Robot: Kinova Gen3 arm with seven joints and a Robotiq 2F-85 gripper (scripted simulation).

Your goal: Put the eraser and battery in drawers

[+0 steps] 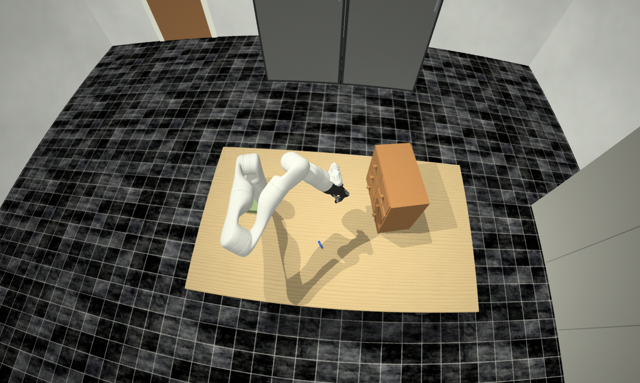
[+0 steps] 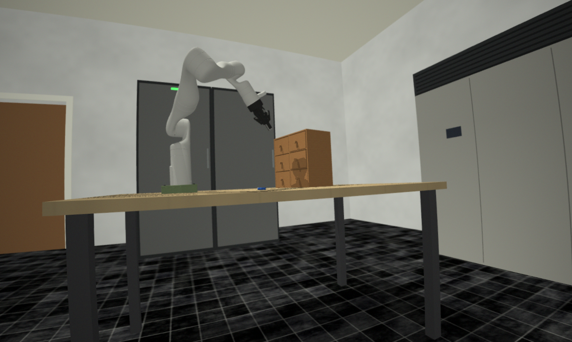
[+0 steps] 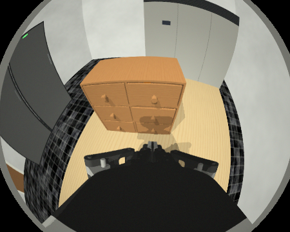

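The wooden chest [image 1: 402, 176] [image 2: 318, 157] [image 3: 138, 69] stands upright at the table's far right side, its fronts toward the arm. All its drawers look pushed in. The right drawer of the top row [image 3: 167, 93] and the right drawer of the middle row [image 3: 142, 114] show in the wrist view, each with a round knob. My gripper [image 1: 346, 194] [image 2: 270, 128] [image 3: 152, 147] is shut and empty, in front of the chest's fronts and high above the table, touching nothing. I see neither the eraser nor the nine-volt battery.
A small blue object [image 1: 320, 244] [image 2: 261, 188] lies on the table [image 1: 407, 281] [image 2: 386, 190] in front of the chest, toward the near edge. The arm's green base [image 2: 179, 188] stands at the table's other end. Tall grey cabinets stand beyond the table.
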